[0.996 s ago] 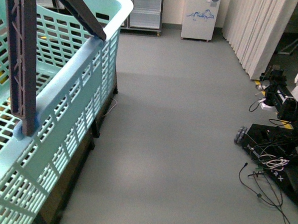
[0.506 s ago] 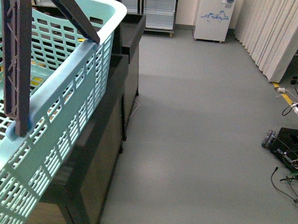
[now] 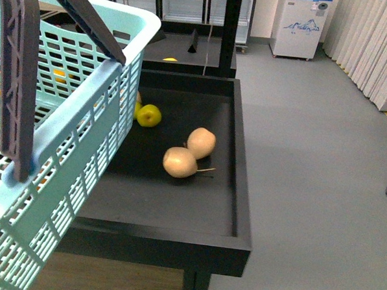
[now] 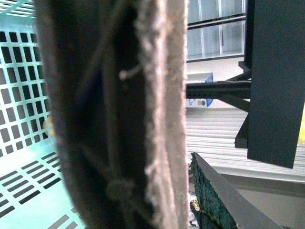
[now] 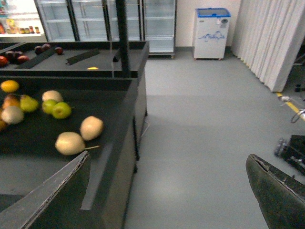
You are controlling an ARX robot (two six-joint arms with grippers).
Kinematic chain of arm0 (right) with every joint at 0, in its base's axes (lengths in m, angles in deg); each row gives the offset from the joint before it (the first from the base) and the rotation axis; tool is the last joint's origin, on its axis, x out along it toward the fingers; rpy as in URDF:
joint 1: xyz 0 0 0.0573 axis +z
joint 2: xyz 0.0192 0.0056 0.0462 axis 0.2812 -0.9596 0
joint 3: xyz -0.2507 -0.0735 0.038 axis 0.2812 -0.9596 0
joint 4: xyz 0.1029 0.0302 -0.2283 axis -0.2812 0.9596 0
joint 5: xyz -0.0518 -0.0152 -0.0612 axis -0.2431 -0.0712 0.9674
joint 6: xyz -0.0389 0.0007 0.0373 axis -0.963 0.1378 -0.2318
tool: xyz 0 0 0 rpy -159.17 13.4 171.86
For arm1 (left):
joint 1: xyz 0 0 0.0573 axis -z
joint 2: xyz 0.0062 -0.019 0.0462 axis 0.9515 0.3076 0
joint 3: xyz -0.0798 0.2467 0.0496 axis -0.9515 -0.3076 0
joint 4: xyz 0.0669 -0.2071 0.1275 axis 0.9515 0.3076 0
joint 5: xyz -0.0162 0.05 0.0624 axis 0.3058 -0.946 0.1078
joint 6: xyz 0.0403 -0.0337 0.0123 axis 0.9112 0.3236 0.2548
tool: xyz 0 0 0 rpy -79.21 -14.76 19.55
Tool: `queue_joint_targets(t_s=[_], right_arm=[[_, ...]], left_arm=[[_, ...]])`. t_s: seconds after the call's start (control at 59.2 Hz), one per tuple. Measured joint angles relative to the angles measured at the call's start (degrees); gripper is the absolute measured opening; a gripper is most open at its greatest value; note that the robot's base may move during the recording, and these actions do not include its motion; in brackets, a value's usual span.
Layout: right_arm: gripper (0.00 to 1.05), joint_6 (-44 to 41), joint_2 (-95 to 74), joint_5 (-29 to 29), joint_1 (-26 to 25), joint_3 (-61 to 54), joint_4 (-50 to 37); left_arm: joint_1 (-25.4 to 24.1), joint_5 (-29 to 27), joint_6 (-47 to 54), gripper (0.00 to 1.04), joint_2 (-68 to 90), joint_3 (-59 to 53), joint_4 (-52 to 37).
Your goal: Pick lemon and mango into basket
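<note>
The light turquoise slotted plastic basket [image 3: 83,152] fills the left of the front view, in front of the left part of the black display tray [image 3: 233,186]. Its long axis runs away from the camera and its grey-brown swing handle [image 3: 18,77] is raised. The left gripper [image 4: 159,160] is closed about that handle, one dark finger [image 4: 217,191] right against its edge. The right gripper [image 5: 167,157] hangs with its jaws wide apart beside the tray.

The white chest freezer [image 3: 302,27] bears a blue mark too small to read. Two tan pears [image 3: 181,162] lie just beside each other on the tray, and a yellow-green apple [image 3: 148,115] lies near the basket wall. A small yellow-orange fruit [image 5: 9,86] lies further back, too small to identify.

Half a second ago the front view showed only the tray's outer side. Now it shows the tray's inside and fruit, and the freezer sits further right.
</note>
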Motion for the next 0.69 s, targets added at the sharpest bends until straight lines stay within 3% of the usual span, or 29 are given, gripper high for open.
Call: queue_joint_targets(t_s=[0.118,0.692], right_arm=[[0.96,0.0,0.0,-0.1,0.0,0.0,0.0],[0.96,0.0,0.0,-0.1,0.0,0.0,0.0]], left_arm=[[0.0,0.1,0.0,0.05,0.0,0.0,0.0],[0.0,0.1,0.0,0.05,0.0,0.0,0.0]])
